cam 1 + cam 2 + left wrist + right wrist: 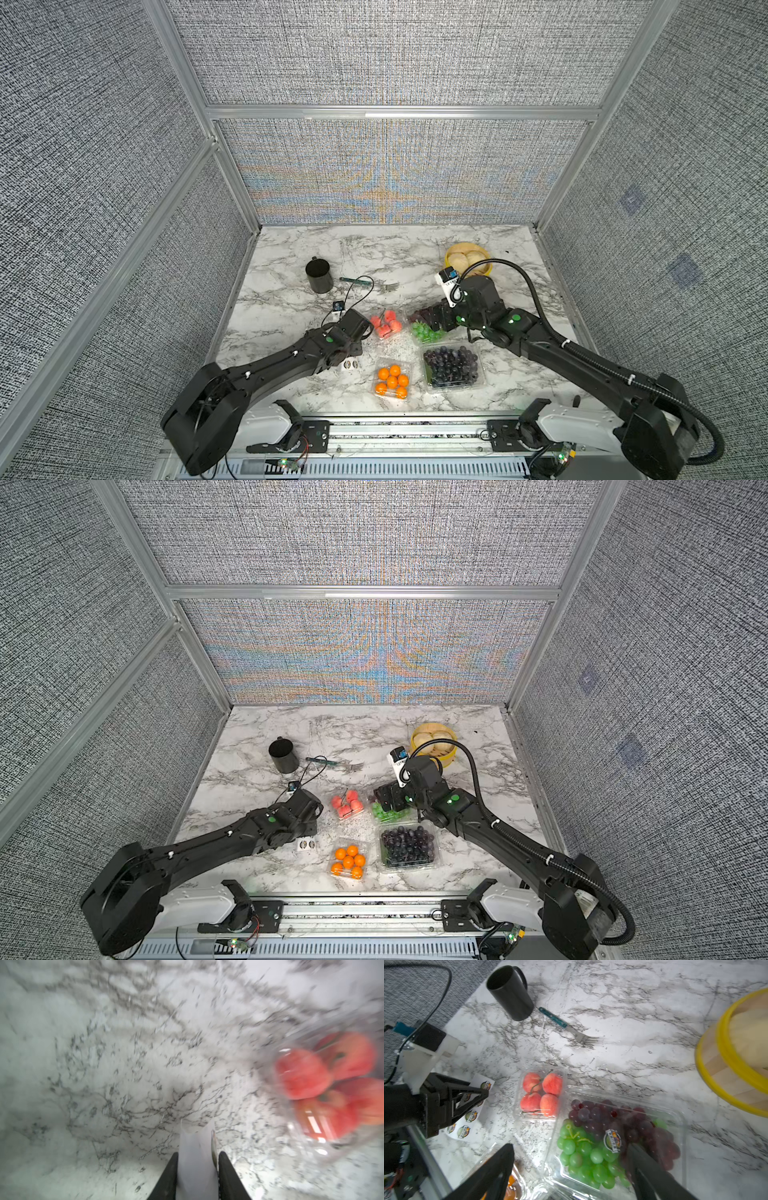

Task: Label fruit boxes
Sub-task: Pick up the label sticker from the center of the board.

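**Marble worktop: left claw on the label sheet, right claw over the grapes**

Grey woven walls close in a white marble worktop (pixel 415 257). We see four clear fruit boxes near its front middle, in two rows. In the farther row, the peach box (pixel 386 325) sits just beside the box of red and green grapes (pixel 424 332). In the nearer row, the box of orange balls (pixel 392 381) lies next to the box of dark grapes (pixel 451 368). A round label (pixel 612 1140) is stuck on the lid of the red and green grapes.

The left claw (pixel 198 1154) has both fingers pressed against white paper that stands between them. From the right wrist view we take this paper for the far end of the label sheet (pixel 470 1115), which lies on the worktop left of the peach box. The left wrist view is blurred.

The right claw (pixel 571 1149) is spread wide and holds nothing. It hangs over the red and green grapes, with one finger (pixel 645 1165) above the lid beside the label and the other off the box's edge.

Farther back are a black cup (pixel 319 275), a fork (pixel 372 283) and a yellow steamer (pixel 467 257).
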You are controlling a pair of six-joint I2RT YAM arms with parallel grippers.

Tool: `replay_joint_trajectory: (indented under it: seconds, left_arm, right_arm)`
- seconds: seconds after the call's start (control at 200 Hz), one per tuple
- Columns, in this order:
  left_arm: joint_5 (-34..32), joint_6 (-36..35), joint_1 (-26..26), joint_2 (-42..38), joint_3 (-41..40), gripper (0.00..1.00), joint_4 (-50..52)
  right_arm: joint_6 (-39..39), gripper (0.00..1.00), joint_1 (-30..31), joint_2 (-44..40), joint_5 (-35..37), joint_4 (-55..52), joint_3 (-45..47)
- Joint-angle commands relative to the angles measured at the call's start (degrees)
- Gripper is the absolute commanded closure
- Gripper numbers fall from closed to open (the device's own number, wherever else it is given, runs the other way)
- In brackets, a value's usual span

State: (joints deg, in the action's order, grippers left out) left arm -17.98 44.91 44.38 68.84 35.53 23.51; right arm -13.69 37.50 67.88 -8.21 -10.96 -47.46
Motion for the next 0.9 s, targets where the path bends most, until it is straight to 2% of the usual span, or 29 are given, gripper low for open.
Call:
replay_joint_trajectory:
  seconds: [0.0, 0.1, 0.19, 0.315, 0.455, 0.701, 0.756, 0.816, 0.896]
  left_arm:
    - [-0.8, -5.6, -0.1, -5.4, 1.7, 0.68, 0.7]
    - [1.8, -10.1, -0.1, -12.5, 1.5, 0.68, -4.4]
    - [7.4, -16.3, 0.0, -17.8, -1.6, 0.68, -16.3]
    - [11.2, -18.2, -0.1, -20.8, 0.5, 0.69, -19.6]
    - [13.4, -19.2, -0.1, -22.0, 0.9, 0.69, -24.1]
    - [13.2, -21.2, -0.1, -23.1, 0.4, 0.68, -26.7]
    - [13.6, -21.2, -0.1, -22.9, 0.2, 0.69, -27.3]
    - [13.8, -21.0, -0.1, -22.8, 0.1, 0.69, -27.7]
    - [14.0, -20.8, -0.1, -22.9, -0.2, 0.68, -28.2]
  right_arm:
    - [-2.0, 0.13, 0.0, -1.1, -11.3, 5.3, 0.7]
    - [-5.5, 0.13, 0.7, -0.5, -21.3, 10.6, 1.4]
    - [-7.4, 0.12, 4.0, 1.7, -26.4, 14.9, 0.7]
    - [-9.8, 0.13, 8.6, 6.6, -29.2, 22.3, -1.9]
    - [-14.5, 0.21, 9.5, 12.8, -33.5, 30.3, -5.0]
    - [-14.8, 0.29, 11.6, 19.2, -34.7, 32.7, -9.1]
    - [-15.0, 0.34, 11.9, 20.4, -34.7, 33.0, -9.1]
    - [-15.2, 0.43, 12.0, 21.3, -34.9, 33.5, -11.3]
    - [-15.1, 0.63, 11.9, 21.6, -33.8, 34.1, -11.1]
